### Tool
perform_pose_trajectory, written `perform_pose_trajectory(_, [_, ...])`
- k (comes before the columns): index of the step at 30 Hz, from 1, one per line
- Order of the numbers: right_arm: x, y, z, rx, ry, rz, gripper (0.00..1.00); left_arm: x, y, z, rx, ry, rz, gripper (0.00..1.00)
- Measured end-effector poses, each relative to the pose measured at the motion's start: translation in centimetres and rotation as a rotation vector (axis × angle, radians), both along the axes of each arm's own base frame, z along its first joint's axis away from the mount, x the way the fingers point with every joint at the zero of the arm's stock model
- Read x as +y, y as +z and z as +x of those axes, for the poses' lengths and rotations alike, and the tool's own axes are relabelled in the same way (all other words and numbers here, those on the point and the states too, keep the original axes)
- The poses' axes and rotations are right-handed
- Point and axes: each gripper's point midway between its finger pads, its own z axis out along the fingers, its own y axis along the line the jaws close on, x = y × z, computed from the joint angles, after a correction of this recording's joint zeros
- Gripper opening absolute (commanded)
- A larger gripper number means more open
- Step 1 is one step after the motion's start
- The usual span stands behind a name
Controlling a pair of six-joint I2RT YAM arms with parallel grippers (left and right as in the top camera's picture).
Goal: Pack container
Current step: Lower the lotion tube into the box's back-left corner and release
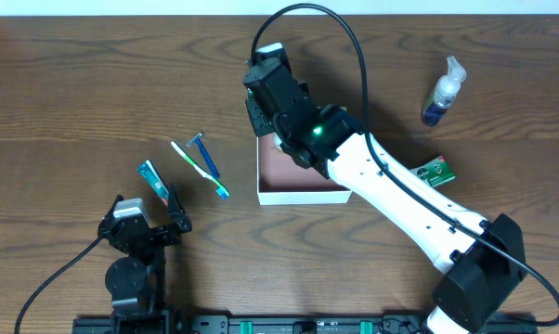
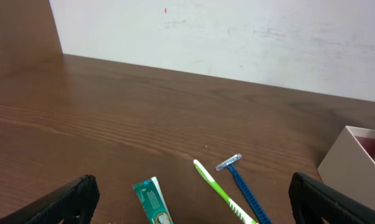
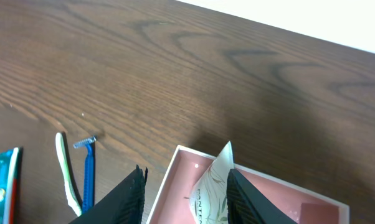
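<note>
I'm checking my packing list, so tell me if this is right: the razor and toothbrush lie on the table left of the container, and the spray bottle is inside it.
Not quite. The spray bottle is not inside the container. It is out on the table, off to the container's right, as the overhead view shows. The razor and toothbrush do lie left of it.

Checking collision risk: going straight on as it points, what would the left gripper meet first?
That can't be settled from these views: the flat green-and-white tube lies just ahead of the left gripper, but the gripper's height above it is unclear.
</note>
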Motion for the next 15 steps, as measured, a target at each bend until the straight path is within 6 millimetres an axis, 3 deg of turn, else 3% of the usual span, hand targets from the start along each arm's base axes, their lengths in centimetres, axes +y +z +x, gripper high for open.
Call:
perform_pose_trajectory(7, [-0.4, -0.4, -0.1, -0.004, 0.051, -0.072, 0.41, 0.0, 0.0, 0.0, 0.000, 0.000, 0.000, 0.98])
perform_pose_trajectory(15, [-2.9, -0.9, 1.1, 0.014, 0.008, -0.102, 0.40, 0.0, 0.0, 0.0, 0.000, 0.000, 0.000, 0.98])
